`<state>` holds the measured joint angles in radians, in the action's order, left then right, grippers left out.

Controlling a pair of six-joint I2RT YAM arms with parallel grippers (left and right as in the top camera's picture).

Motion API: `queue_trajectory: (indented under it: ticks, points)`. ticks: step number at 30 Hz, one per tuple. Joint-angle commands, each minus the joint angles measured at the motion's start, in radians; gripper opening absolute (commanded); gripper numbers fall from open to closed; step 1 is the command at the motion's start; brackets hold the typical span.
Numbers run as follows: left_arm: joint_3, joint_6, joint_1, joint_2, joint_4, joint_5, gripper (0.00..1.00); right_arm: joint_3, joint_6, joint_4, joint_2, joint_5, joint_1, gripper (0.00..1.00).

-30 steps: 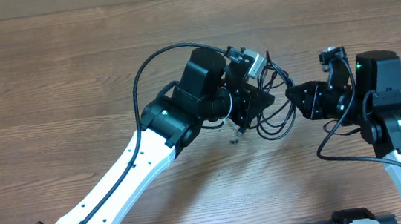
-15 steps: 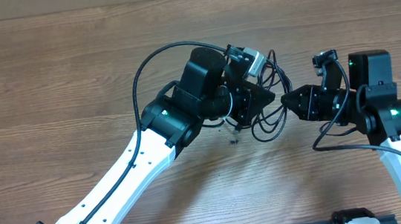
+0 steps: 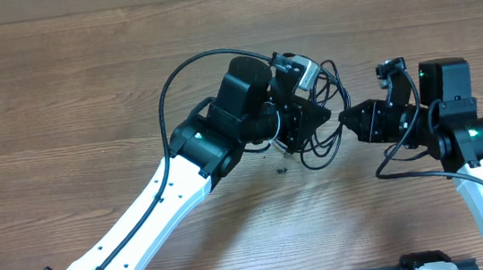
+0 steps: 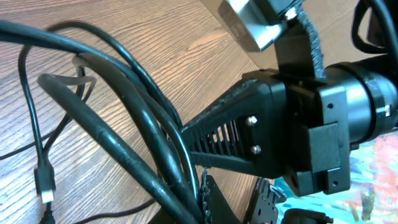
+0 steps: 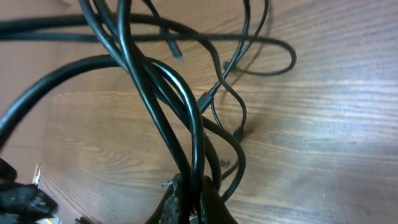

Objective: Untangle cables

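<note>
Two white-and-black arms meet just right of the frame's centre over the wooden table (image 3: 75, 89), one gripper on each, and between them hangs a single knot of thin black cables (image 3: 325, 147). How many cords it holds cannot be counted in the tangle, but the right wrist view shows three small plugs (image 5: 205, 98) on loose ends, lying over the wood in the upper middle of that frame. The left gripper (image 3: 319, 118) is closed, with the cords bunched at its tips and loops drooping below it towards the lower middle of the overhead frame. The right gripper (image 3: 344, 120) is also closed: in its wrist view the fingertips (image 5: 178, 198) at the bottom edge are pinched together on several strands that fan upward from them. The two gripper tips stand just beside each other, almost touching. Compared with a second ago, the right arm has barely moved, its gripper already close to the left one, and its jaws have narrowed from slightly apart to clamped; the hanging loop below has drawn in and looks smaller. The left arm and its grip have not changed.
</note>
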<state>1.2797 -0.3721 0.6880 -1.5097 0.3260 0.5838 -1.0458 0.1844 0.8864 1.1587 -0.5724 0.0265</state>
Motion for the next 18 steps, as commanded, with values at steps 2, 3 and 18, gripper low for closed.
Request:
queue_trajectory:
  ticks: [2,3,18]
  points:
    - [0.000,-0.009,0.014,0.006,0.039,-0.055,0.04,-0.004,0.028,-0.051,-0.004,-0.101,0.007,0.04]
    - [0.000,-0.010,0.014,0.006,0.051,-0.069,0.04,-0.004,0.028,-0.063,-0.007,-0.124,0.007,0.04]
    - [0.000,0.037,0.013,0.006,0.243,-0.261,0.04,-0.055,0.261,-0.344,-0.081,-0.357,0.006,0.04]
